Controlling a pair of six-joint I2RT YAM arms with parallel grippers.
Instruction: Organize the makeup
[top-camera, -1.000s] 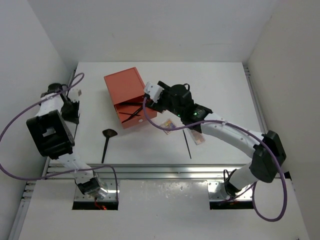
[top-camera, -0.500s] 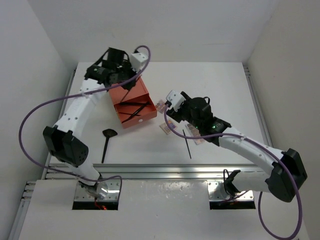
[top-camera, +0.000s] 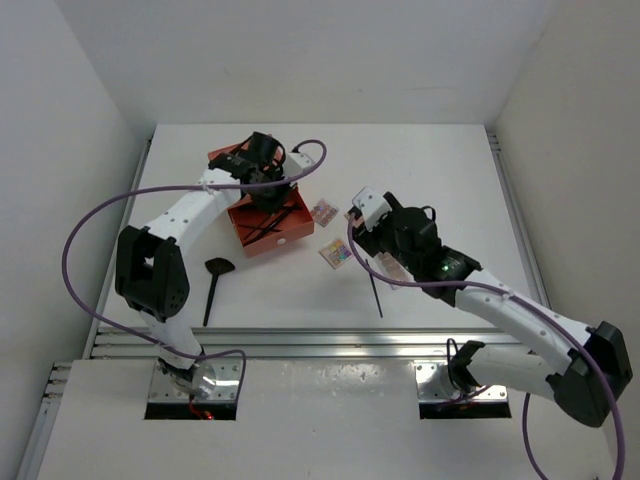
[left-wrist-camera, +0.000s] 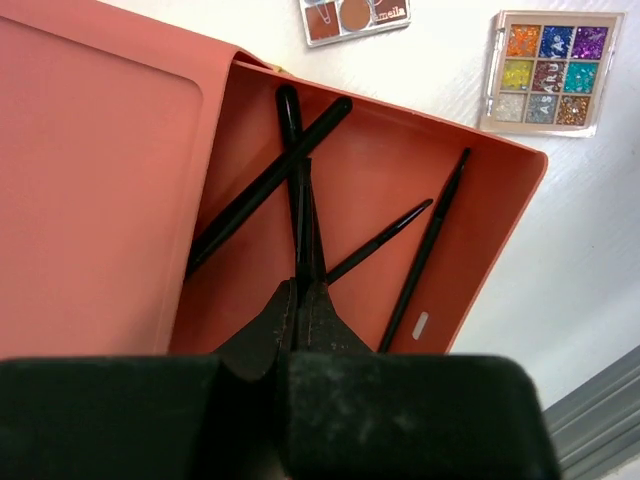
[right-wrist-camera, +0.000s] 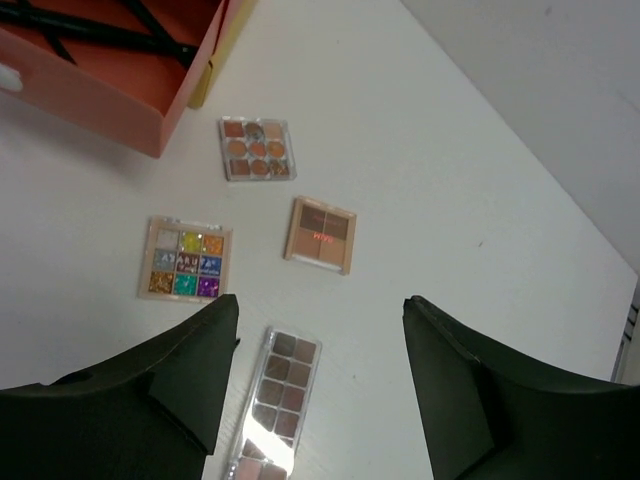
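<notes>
1. A loose black brush (top-camera: 213, 280) lies alone on the tabletop (top-camera: 450, 170), left of the orange box (left-wrist-camera: 90, 180) and well apart from both hands. It risks being overlooked.
2. The left hand (left-wrist-camera: 300, 303) is pinched shut, tips down in the open drawer (left-wrist-camera: 470, 190) against a thin brush (left-wrist-camera: 303, 200). I cannot tell whether it grips it. Lifting could snag the crossed brushes; pressing could shove the drawer.
3. The brown palette (right-wrist-camera: 257, 149) and colourful palette (right-wrist-camera: 186, 258) sit near the drawer front, so a shoved drawer could knock them.
4. The right hand (right-wrist-camera: 320, 300) hangs wide and empty above the tan palette (right-wrist-camera: 320, 235) and long palette (right-wrist-camera: 275, 400). Being flat, they may skid from under the fingers into each other.
5. A thin pencil (top-camera: 378, 300) lies beside the right arm; a low sweep might roll it.
</notes>
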